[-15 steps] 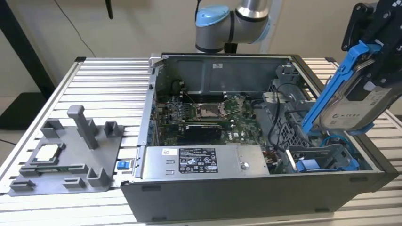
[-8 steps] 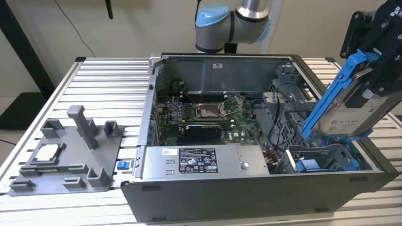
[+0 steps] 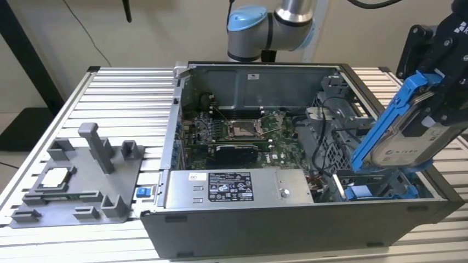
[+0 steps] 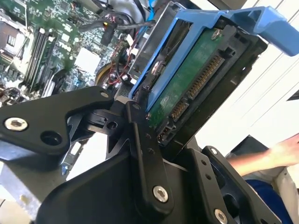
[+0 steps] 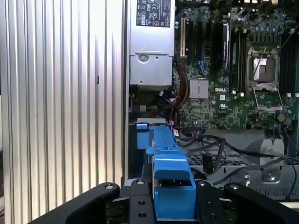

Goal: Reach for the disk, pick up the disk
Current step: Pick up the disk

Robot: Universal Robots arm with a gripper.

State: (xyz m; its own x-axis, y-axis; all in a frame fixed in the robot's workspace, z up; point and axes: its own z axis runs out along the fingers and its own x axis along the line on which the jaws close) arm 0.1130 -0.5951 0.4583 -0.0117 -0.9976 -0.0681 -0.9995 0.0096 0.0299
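Observation:
The disk [image 3: 406, 143], a silver drive with a white label in bright blue rails, hangs tilted on edge above the case's corner at the exterior view's right. My gripper [image 3: 437, 112] is shut on it from above. In the second wrist view the disk's green circuit side [image 4: 192, 77] faces the camera, and a black finger [image 4: 142, 144] presses on the blue rail. The first wrist view looks down along the blue rail [image 5: 169, 175], which is clamped between the fingers of my gripper [image 5: 170, 207].
The open computer case [image 3: 292, 230] lies on a ribbed metal table [image 3: 117, 93], with motherboard [image 3: 241, 129], power supply [image 3: 234, 189] and cables inside. A fixed blue bracket [image 3: 369, 192] sits under the disk. A grey fixture [image 3: 73, 186] stands at the exterior view's left. A person's hand [image 4: 275, 156] is nearby.

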